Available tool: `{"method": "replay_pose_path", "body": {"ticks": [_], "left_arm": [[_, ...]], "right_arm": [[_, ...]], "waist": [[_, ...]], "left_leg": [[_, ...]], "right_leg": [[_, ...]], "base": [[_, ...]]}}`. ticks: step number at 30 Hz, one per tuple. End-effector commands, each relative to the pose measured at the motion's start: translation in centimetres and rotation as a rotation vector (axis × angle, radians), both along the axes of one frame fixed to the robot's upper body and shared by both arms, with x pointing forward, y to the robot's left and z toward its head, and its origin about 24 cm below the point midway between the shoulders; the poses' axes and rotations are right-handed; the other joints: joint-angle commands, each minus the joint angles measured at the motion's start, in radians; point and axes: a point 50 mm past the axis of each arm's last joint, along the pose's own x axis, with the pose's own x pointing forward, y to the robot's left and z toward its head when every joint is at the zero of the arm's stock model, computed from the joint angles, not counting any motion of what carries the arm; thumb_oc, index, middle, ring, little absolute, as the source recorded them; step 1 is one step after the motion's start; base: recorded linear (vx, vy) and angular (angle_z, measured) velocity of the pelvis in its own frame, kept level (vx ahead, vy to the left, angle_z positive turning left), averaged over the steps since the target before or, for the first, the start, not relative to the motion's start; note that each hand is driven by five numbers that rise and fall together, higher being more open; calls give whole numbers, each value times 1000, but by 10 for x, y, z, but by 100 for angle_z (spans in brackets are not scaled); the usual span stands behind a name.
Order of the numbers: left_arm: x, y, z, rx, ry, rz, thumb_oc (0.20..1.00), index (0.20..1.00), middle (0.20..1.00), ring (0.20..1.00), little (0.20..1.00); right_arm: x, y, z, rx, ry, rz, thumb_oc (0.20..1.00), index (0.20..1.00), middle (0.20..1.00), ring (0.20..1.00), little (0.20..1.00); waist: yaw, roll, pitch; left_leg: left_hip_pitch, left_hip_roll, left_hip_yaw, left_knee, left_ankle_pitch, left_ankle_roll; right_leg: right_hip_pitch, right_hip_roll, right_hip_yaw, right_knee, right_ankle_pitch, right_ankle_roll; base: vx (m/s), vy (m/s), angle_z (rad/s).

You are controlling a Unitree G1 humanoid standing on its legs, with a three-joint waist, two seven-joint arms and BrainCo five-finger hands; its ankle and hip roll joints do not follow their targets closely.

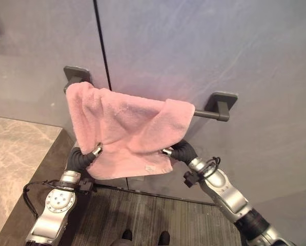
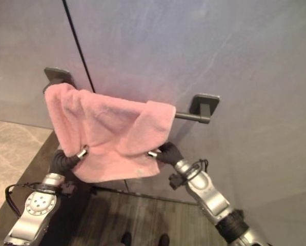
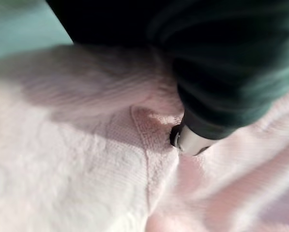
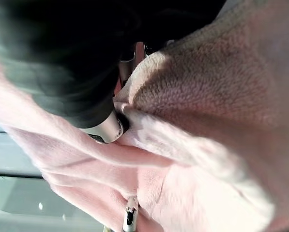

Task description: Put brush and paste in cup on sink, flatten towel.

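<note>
From the head, both hands (image 1: 86, 156) (image 1: 179, 151) reach into the towel (image 1: 124, 130) on its rail (image 1: 214, 114).

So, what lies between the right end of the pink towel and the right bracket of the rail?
A short bare stretch of the dark rail lies between the towel and the right bracket, with the grey wall behind. Both eye views show it.

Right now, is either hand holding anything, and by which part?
Yes. Both the left hand and right hand are holding the lower part of the pink towel hanging on the rail, with their fingers.
</note>
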Motion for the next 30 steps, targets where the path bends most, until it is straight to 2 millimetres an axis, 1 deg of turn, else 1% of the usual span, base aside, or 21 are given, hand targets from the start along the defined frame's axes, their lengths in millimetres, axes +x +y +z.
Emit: {"method": "replay_pose_path", "body": {"ticks": [1, 2, 3, 4, 5, 6, 7, 9, 11, 12, 14, 16, 21, 22, 23, 24, 25, 26, 27, 28, 30], "left_arm": [[1, 0, 24, -31, -131, -31, 200, 200, 200, 200, 200], [0, 3, 10, -21, -69, -1, 200, 200, 200, 200, 200], [0, 4, 12, 46, -74, 12, 200, 200, 200, 200, 200], [-2, 3, 16, 55, -94, -9, 200, 200, 200, 200, 200], [-2, 2, 13, 10, -80, -19, 200, 200, 200, 200, 200], [-2, 2, 13, 9, -80, -19, 200, 200, 200, 200, 200], [3, 4, 1, 0, -31, 10, 200, 200, 200, 200, 200], [3, 2, 12, 23, -86, -8, 200, 200, 200, 200, 200], [2, 3, 11, -9, -77, -12, 200, 200, 200, 200, 200], [2, 7, -7, 0, 4, 29, 200, 200, 200, 200, 200], [3, 12, -23, 23, 71, 65, 200, 200, 200, 200, 200], [3, 16, -30, 95, 101, 95, 200, 200, 200, 200, 200], [-1, 25, -37, 84, 137, 139, 200, 200, 200, 200, 200], [-2, 25, -37, 84, 137, 139, 200, 200, 200, 200, 200], [-3, 27, -43, 77, 163, 151, 435, 435, 435, 435, 435], [-4, 28, -47, 79, 189, 151, 922, 922, 922, 922, 922], [-5, 29, -55, 91, 230, 154, 1000, 1000, 1000, 1000, 1000], [-6, 29, -64, 111, 287, 140, 1000, 1000, 1000, 1000, 1000], [-7, 28, -68, 134, 325, 100, 1000, 1000, 1000, 1000, 1000], [-9, 29, -80, 167, 388, 89, 1000, 1000, 1000, 1000, 1000], [-9, 29, -80, 167, 388, 89, 1000, 1000, 1000, 1000, 1000]], "right_arm": [[-7, -7, 26, 176, -119, -10, 200, 200, 200, 200, 200], [-3, -9, 10, 142, -56, -47, 200, 200, 200, 200, 200], [-1, -9, 7, 114, -52, -62, 200, 200, 200, 200, 200], [1, -8, 4, 119, -36, -62, 200, 200, 200, 200, 200], [3, -7, -8, 136, 20, -72, 200, 200, 200, 200, 200], [4, -6, -8, 137, 20, -72, 200, 200, 200, 200, 200], [13, -12, -38, 92, 130, -179, 200, 200, 200, 200, 200], [14, -13, -29, 97, 81, -183, 200, 200, 200, 200, 200], [12, -13, -29, 99, 85, -172, 200, 200, 200, 200, 200], [11, -15, -37, 75, 115, -176, 200, 200, 200, 200, 200], [13, -14, -47, 46, 156, -184, 200, 200, 200, 200, 200], [16, -9, -55, 56, 199, -180, 200, 200, 200, 200, 200], [18, 2, -58, 36, 219, -134, 200, 200, 200, 200, 200], [18, 2, -58, 36, 219, -134, 307, 307, 307, 307, 307], [18, 3, -63, 36, 245, -124, 545, 545, 545, 545, 545], [17, 4, -66, 43, 268, -113, 859, 859, 859, 859, 859], [17, 4, -69, 36, 280, -107, 1000, 1000, 1000, 1000, 1000], [17, 2, -73, 15, 298, -110, 1000, 1000, 1000, 1000, 1000], [17, 1, -80, 1, 334, -108, 1000, 1000, 1000, 1000, 1000], [16, -3, -100, -4, 428, -132, 1000, 1000, 1000, 1000, 1000], [16, -4, -100, -3, 428, -133, 1000, 1000, 1000, 1000, 1000]], "waist": [[-52, -34, -37], [-58, -28, -39], [-57, -24, -38], [-54, -19, -36], [-53, -16, -36], [-53, -17, -36], [-52, -11, -37], [-52, -6, -34], [-55, -5, -35], [-56, -4, -38], [-53, -1, -39], [-47, 3, -39], [-31, 11, -38], [-32, 11, -38], [-28, 14, -40], [-28, 15, -40], [-28, 17, -40], [-28, 19, -40], [-29, 23, -40], [-35, 27, -41], [-34, 27, -40]], "left_leg": [[-4, 82, 39, 5, 15, -62], [2, 82, 47, 5, 12, -59], [4, 83, 52, 5, 12, -59], [4, 84, 52, 5, 13, -59], [6, 84, 53, 5, 14, -58], [6, 84, 53, 5, 13, -58], [12, 83, 58, 5, 12, -57], [15, 84, 61, 5, 11, -57], [18, 84, 62, 5, 11, -58], [18, 83, 62, 5, 12, -58], [18, 83, 61, 5, 14, -58], [18, 82, 59, 5, 14, -58], [19, 82, 56, 5, 17, -59], [19, 82, 56, 5, 17, -59], [19, 80, 56, 5, 18, -59], [19, 80, 55, 5, 18, -59], [18, 80, 56, 5, 18, -59], [17, 78, 57, 5, 19, -58], [16, 78, 58, 5, 19, -57], [17, 78, 64, 5, 19, -57], [17, 78, 64, 5, 19, -57]], "right_leg": [[41, -152, 31, 4, 4, 146], [40, -151, 42, 3, 4, 145], [39, -149, 46, 3, 3, 144], [37, -148, 46, 4, 2, 145], [38, -149, 47, 3, 2, 145], [38, -149, 47, 3, 2, 145], [43, -149, 48, 1, 1, 145], [46, -148, 49, 0, -2, 144], [46, -149, 50, 0, -2, 144], [48, -151, 49, 0, -2, 144], [50, -150, 47, 0, -3, 142], [53, -151, 45, 0, -5, 142], [57, -154, 41, 0, -7, 141], [57, -154, 41, 0, -7, 141], [57, -155, 39, 0, -7, 140], [57, -156, 38, 0, -7, 140], [56, -157, 38, 0, -6, 140], [54, -157, 40, 0, -5, 141], [52, -158, 43, 0, -4, 141], [49, -159, 47, 0, 0, 143], [48, -159, 48, 0, 0, 143]], "base": [[28, 26, -12], [17, 20, -23], [-1, 13, -18], [-13, 9, -27], [-10, 6, -21], [6, 18, -17], [0, 0, 0], [0, 0, 0], [0, 0, 0], [0, 0, 0], [0, 0, 0], [0, 0, 0], [0, 0, 0], [0, 0, 0], [-3, 2, 4], [0, 0, 0], [0, 0, 0], [0, 0, 0], [-38, 7, 0], [-31, 7, -1], [0, 0, 0]]}}
